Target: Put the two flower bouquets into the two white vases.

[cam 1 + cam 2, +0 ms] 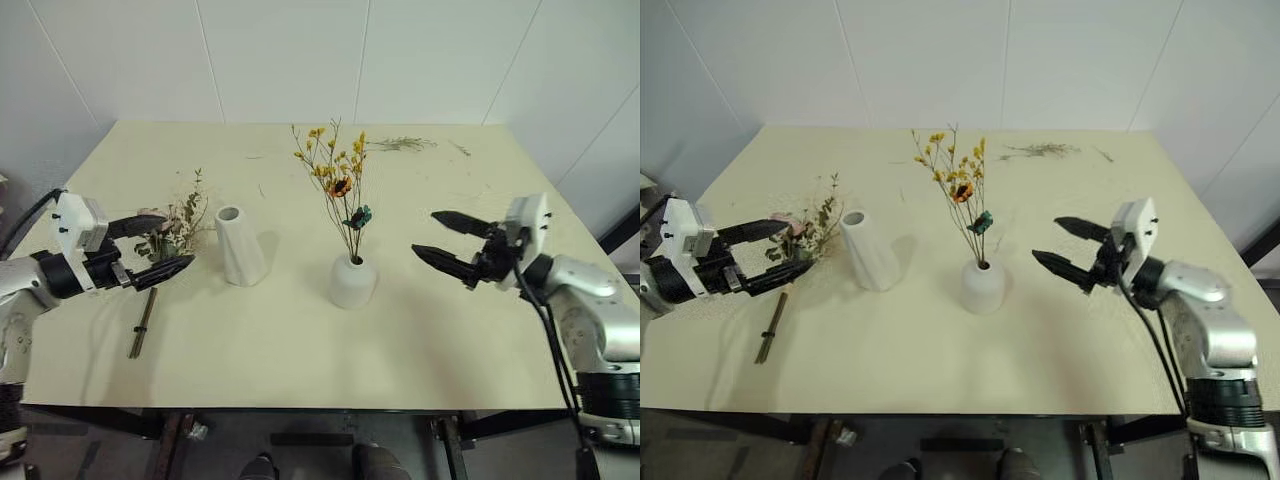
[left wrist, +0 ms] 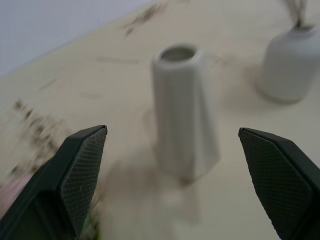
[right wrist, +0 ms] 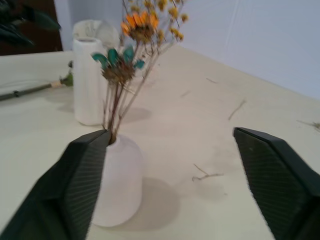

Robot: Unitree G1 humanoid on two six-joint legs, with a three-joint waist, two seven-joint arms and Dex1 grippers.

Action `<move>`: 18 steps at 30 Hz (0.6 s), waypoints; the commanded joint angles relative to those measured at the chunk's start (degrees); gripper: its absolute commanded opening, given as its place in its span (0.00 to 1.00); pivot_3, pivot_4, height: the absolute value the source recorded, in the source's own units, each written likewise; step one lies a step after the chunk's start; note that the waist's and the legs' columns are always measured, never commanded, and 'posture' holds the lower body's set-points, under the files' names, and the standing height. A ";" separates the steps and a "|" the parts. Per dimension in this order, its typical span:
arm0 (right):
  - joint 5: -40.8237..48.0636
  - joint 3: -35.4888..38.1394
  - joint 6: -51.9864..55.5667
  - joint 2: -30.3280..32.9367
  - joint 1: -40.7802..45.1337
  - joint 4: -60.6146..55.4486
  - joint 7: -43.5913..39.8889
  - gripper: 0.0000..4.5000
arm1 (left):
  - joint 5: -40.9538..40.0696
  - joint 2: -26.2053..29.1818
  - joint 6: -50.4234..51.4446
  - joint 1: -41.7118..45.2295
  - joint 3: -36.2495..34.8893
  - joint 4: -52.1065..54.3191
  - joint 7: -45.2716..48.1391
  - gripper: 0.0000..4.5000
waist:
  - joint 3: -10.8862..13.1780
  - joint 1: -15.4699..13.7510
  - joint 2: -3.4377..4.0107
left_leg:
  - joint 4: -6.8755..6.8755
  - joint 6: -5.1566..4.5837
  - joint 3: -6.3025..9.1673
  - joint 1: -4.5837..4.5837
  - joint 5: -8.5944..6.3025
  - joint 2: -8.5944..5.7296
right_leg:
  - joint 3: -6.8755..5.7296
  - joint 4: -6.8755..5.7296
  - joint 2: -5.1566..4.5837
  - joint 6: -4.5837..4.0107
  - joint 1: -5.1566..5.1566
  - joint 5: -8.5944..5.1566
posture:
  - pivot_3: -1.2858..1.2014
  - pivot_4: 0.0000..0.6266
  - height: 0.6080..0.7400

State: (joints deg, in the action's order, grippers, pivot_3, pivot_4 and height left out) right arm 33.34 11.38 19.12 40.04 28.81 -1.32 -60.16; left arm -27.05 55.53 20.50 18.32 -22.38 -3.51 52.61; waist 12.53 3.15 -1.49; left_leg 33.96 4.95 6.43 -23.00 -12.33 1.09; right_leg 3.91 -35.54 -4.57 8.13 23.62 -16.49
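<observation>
One bouquet stands in the squat vase; the other lies flat on the bench, left of the tall vase.

The yellow-blossom bouquet (image 1: 338, 185) stands near upright, stems down in the squat white vase (image 1: 352, 282) at centre frame, its blooms fanning toward the top. The right gripper (image 1: 447, 241), at mid right, sits apart from it with jaws released and empty, pointing left toward the vase. The pink-rose bouquet (image 1: 170, 240) lies on the bench (image 1: 400, 350) at mid left, its long axis running from the sprigs at upper right down to the stem ends at lower left. The left gripper (image 1: 160, 247) hovers over its flower end, jaws spread wide and gripping nothing. The tall white vase (image 1: 239, 246) stands empty just right of that bouquet, between the two bouquets.
</observation>
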 commanded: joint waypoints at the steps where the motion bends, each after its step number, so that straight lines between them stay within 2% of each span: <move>1: 1.12 2.01 -0.15 6.21 2.96 0.82 -6.57 0.99 | 3.00 4.12 14.78 -1.24 -0.95 1.13 -8.70 1.00 | 0.08 -0.02 0.07 | 0.02 0.00 -0.02 -0.03 0.00 -0.01 | 0.01 0.02 -0.02 0.02 0.01 0.01 | 0.52 0.24 1.00; 3: 2.54 1.58 1.49 7.99 4.03 -0.50 -8.63 0.99 | 3.82 5.71 25.31 -0.72 0.73 1.08 -12.76 1.00 | 0.08 0.01 0.08 | 0.04 0.00 -0.05 -0.06 0.00 -0.02 | 0.06 0.03 -0.03 0.05 0.02 0.02 | 0.52 0.24 1.00; 6: 2.57 0.26 2.52 10.21 5.42 -2.11 -11.06 0.99 | 6.43 6.33 34.04 2.71 6.07 1.05 -16.94 1.00 | 0.07 -0.01 0.06 | 0.01 -0.01 -0.05 -0.02 -0.01 -0.01 | 0.05 0.00 -0.01 0.06 0.02 -0.02 | 0.52 0.24 1.00; 10: 2.41 -0.73 3.77 11.39 6.47 -3.59 -12.39 0.99 | 8.64 4.26 37.15 8.98 11.82 -2.03 -18.86 1.00 | 0.07 -0.23 0.03 | 0.07 0.00 -0.04 -0.08 -0.01 -0.04 | 0.05 0.03 -0.02 0.11 0.01 0.01 | 0.52 0.24 1.00; 14: 2.18 -0.27 3.78 12.27 5.74 -4.03 -13.05 0.99 | 11.15 -0.38 40.74 16.05 17.51 -6.58 -21.56 1.00 | 0.07 -0.54 0.03 | 0.07 0.01 -0.03 -0.09 0.00 -0.04 | 0.04 -0.01 -0.02 0.13 0.03 0.02 | 0.52 0.24 1.00; 18: 3.19 -0.11 5.14 12.31 4.43 -6.19 -12.74 0.99 | 12.64 -4.57 43.75 21.43 19.89 -14.72 -22.87 1.00 | 0.06 -0.74 0.02 | 0.08 0.01 -0.04 -0.11 0.00 -0.06 | 0.05 -0.02 -0.02 0.17 0.04 0.04 | 0.52 0.24 1.00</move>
State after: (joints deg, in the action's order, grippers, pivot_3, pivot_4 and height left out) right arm 35.02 9.65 23.78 51.40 33.09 -4.84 -72.94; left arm -15.51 50.72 63.35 38.66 -2.74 -15.53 30.25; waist 12.59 2.41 -1.47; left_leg 34.04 4.97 6.40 -23.10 -12.33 1.04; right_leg 3.95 -35.59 -4.58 8.29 23.67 -16.46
